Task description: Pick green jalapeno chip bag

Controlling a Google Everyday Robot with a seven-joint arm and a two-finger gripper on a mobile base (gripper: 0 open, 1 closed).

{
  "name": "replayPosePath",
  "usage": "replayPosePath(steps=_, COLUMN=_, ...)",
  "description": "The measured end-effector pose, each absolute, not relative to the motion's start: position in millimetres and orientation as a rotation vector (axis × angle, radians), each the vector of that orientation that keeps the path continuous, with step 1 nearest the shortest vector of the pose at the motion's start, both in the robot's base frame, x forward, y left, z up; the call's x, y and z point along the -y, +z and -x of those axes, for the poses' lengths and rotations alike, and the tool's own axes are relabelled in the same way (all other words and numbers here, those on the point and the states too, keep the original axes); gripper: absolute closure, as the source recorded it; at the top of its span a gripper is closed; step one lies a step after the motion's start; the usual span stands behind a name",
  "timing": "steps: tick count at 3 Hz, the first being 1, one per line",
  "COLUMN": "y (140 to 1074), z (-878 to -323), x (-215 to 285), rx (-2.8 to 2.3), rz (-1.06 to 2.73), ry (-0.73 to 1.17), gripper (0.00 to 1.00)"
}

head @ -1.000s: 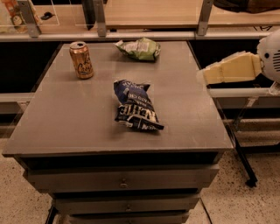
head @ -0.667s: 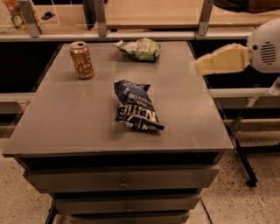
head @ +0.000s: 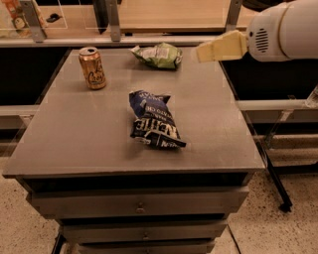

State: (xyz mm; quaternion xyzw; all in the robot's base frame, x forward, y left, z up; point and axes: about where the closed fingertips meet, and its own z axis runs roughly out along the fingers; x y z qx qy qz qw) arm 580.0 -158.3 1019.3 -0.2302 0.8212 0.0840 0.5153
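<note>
**Gripper higher than the green bag, a gap between them**

The green jalapeno chip bag (head: 158,55) lies at the far edge of the grey table (head: 74,139), a little right of the middle. It is crumpled, shiny and light green with a pale patch on top, and nothing touches it.

The gripper (head: 202,51) comes in from the right as a pale yellowish wedge whose tip points left toward the bag. It sits by the table's far right corner, near the bag but clearly apart from it, with a strip of bare tabletop between the two. It holds nothing. From this angle it reads as one solid shape, so I cannot tell whether it is spread or closed. Behind it the white round arm housing (head: 283,30) fills the upper right corner, with a small vent grille on its face.

Two other things share the tabletop:
- A dark blue chip bag (head: 154,120) with white lettering lies near the middle, lengthwise toward the camera and well apart from the green one.
- A gold drink can (head: 92,68) stands upright near the far left, with its top open.

Below the tabletop sit grey drawers (head: 139,204) with small knobs. A light wooden counter (head: 169,15) runs behind the table, and the floor (head: 20,233) is speckled.
</note>
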Motion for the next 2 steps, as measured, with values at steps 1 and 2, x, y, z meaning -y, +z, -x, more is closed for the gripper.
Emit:
replayPosePath(steps=1, y=1006.8, z=-609.8, x=147.6, rx=-1.957, rz=0.522, ry=0.215, gripper=0.0)
replayPosePath(steps=2, y=1004.3, z=-640.2, x=136.2, rx=-1.921, rz=0.532, ry=0.211, gripper=0.0)
